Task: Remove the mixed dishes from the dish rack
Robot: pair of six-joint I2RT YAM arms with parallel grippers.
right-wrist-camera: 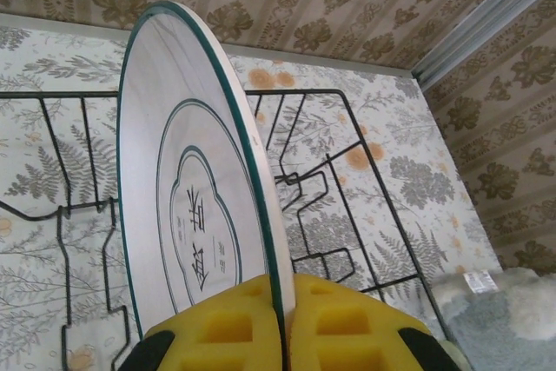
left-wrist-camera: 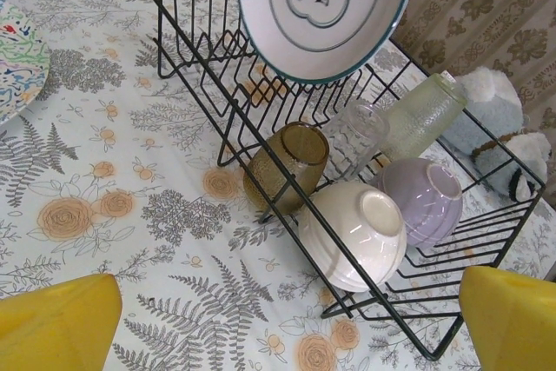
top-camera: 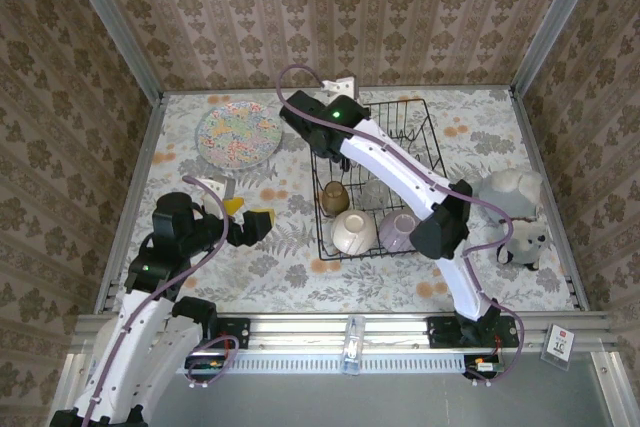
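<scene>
**Right gripper clamped on a plate at the rack's far corner; left gripper wide open**

Through the right wrist camera I see the right gripper (right-wrist-camera: 282, 312) pinched tight on the rim of a white plate (right-wrist-camera: 191, 215), one yellow pad on each face. The plate has a green line round its edge and printed characters in the centre. It stands on edge, slightly tilted, over the 11 o'clock corner of the dish rack (top-camera: 405, 132). I cannot tell whether its lower edge touches the tines.

The left gripper (top-camera: 247, 215) hangs at the rack's 9 o'clock, just beside it. Its jaws are spread fully, with nothing between them, above the tablecloth (top-camera: 260, 267).

At the rack's 6 o'clock end a cream bowl (left-wrist-camera: 356, 232) and a lilac bowl (left-wrist-camera: 421, 197) sit side by side, bases showing. An amber cup (left-wrist-camera: 287, 162) is tipped at 7 o'clock. A clear glass (left-wrist-camera: 360, 132) and a pale-green cup (left-wrist-camera: 421, 115) lie just behind the bowls. A patterned plate (top-camera: 238, 134) lies flat on the cloth at the rack's 10 o'clock, apart from it.

The cloth is pale with ferns and orange flowers. Two plush toys (top-camera: 512, 209) sit at the rack's 3 to 4 o'clock. Brown damask wallpaper (top-camera: 330, 7) covers three sides of the room, and there are metal posts in the far corners.
</scene>
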